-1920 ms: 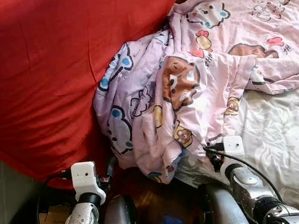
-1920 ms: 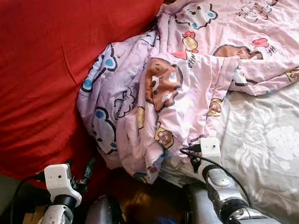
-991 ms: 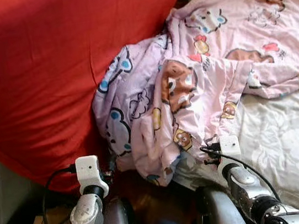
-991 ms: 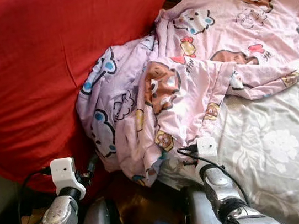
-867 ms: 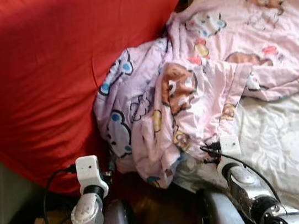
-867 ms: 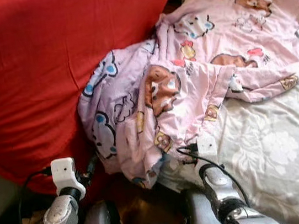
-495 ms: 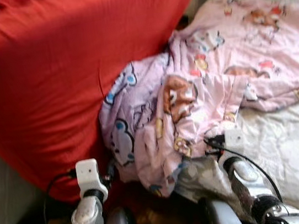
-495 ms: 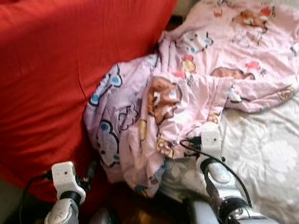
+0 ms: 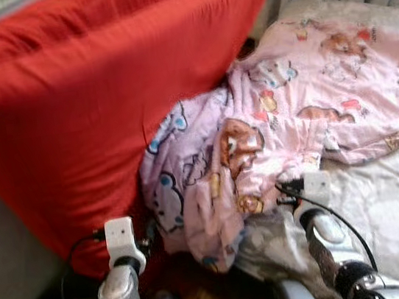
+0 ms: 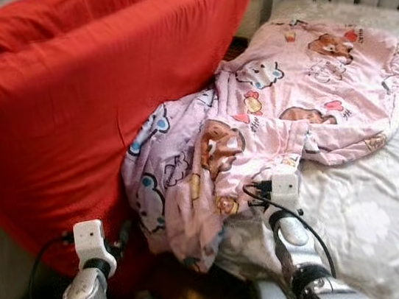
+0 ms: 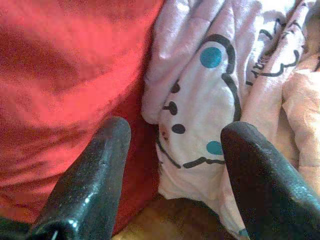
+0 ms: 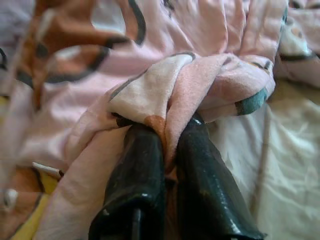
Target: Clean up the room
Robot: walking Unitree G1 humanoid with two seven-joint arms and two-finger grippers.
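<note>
My right claw (image 12: 167, 145) pinches a fold of the pink blanket (image 10: 282, 101); my left claw (image 11: 172, 145) gapes wide beside its hanging end against the red cushion (image 10: 81, 99).

Soft printed cloth blanket (image 10: 274, 102), matt red fabric cushion (image 10: 81, 99), satiny white bedsheet (image 10: 386, 205).

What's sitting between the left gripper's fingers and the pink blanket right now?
Nothing. In the left wrist view the left gripper is open, facing the pink blanket beside the red cushion. The right gripper is clamped on a fold.
</note>
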